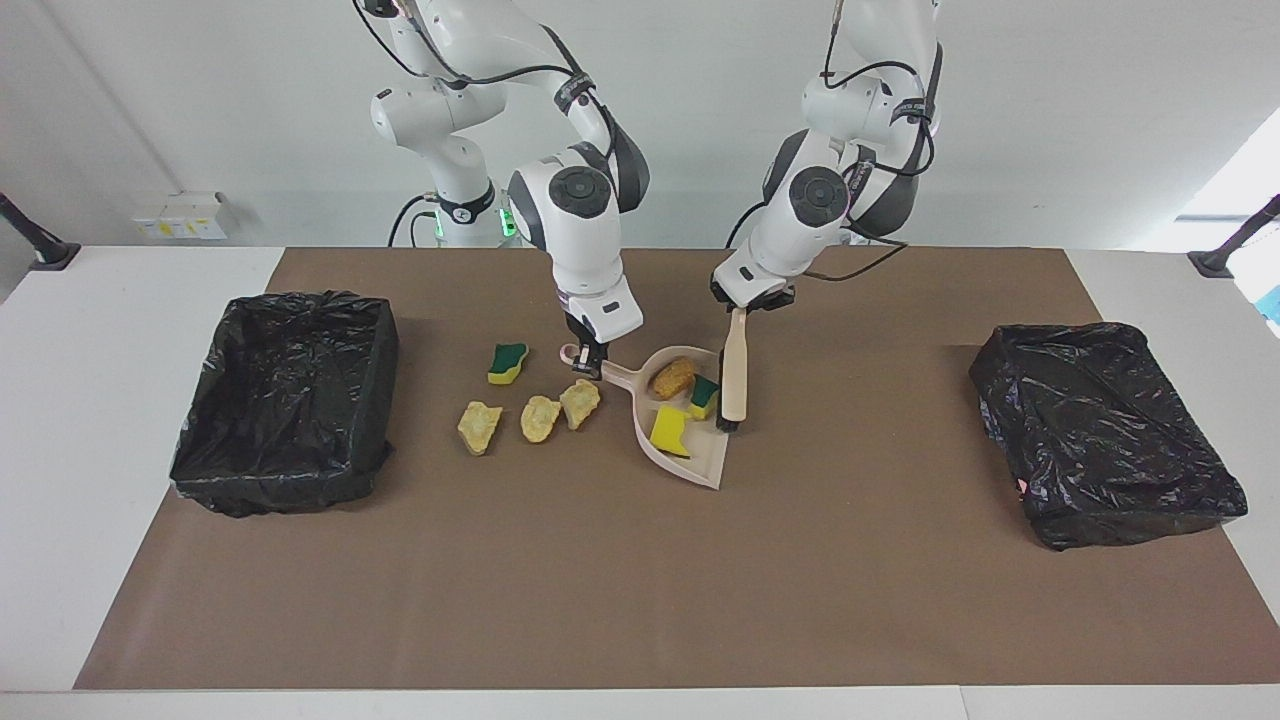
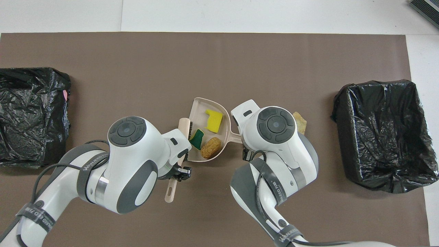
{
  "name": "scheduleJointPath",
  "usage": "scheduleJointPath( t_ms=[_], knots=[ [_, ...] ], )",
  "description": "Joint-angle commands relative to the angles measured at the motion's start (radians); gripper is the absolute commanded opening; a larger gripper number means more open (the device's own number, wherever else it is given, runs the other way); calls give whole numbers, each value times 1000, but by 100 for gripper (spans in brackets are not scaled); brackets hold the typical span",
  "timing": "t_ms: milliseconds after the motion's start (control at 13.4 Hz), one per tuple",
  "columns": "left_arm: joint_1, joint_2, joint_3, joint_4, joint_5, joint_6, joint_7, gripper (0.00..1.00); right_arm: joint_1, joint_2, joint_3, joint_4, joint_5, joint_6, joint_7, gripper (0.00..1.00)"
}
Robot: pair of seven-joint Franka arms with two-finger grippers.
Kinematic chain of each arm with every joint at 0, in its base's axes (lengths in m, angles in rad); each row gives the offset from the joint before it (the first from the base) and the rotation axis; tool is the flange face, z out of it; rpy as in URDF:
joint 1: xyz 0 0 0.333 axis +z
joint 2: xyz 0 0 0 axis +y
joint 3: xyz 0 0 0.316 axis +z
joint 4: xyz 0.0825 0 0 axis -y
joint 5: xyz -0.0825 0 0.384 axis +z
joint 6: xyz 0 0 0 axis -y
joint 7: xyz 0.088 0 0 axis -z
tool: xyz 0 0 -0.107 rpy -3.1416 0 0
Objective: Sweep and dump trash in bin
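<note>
A beige dustpan (image 1: 703,452) lies mid-table, and my right gripper (image 1: 585,364) is shut on its handle. Inside the pan sit an orange-brown lump (image 1: 671,377), a yellow sponge piece (image 1: 668,430) and a green-and-yellow sponge (image 1: 703,396). My left gripper (image 1: 745,303) is shut on the beige brush (image 1: 735,372), whose bristles touch that sponge at the pan's mouth. Loose trash lies on the mat beside the handle: another green-and-yellow sponge (image 1: 508,362) and three tan foam lumps (image 1: 541,418). From overhead, the pan (image 2: 196,105) and brush (image 2: 184,125) show, and my right wrist hides most of the loose trash.
One black-lined bin (image 1: 285,400) stands at the right arm's end of the table, and another (image 1: 1105,430) at the left arm's end. A brown mat (image 1: 640,590) covers the table, with open mat between the pan and each bin.
</note>
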Motion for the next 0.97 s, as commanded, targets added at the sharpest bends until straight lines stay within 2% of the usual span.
scheduleJointPath(
  t_ms=[0,150,374,599,898],
  knots=[
    [27,-41,13,53,8,-57,-7,0,0,4,3,-8,22,25,-19,0],
    [42,-59,13,63,8,-86,-4,0,0,4,3,-8,22,25,-20,0],
    [25,-84,13,14,8,-73,-6,0,0,4,1,-8,22,25,-20,0],
    [-25,-94,10,-75,7,-12,-39,0,0,4,3,-6,22,23,-20,0],
    [-80,-169,8,-164,7,-54,-43,0,0,4,1,-6,22,23,-25,0]
  ],
)
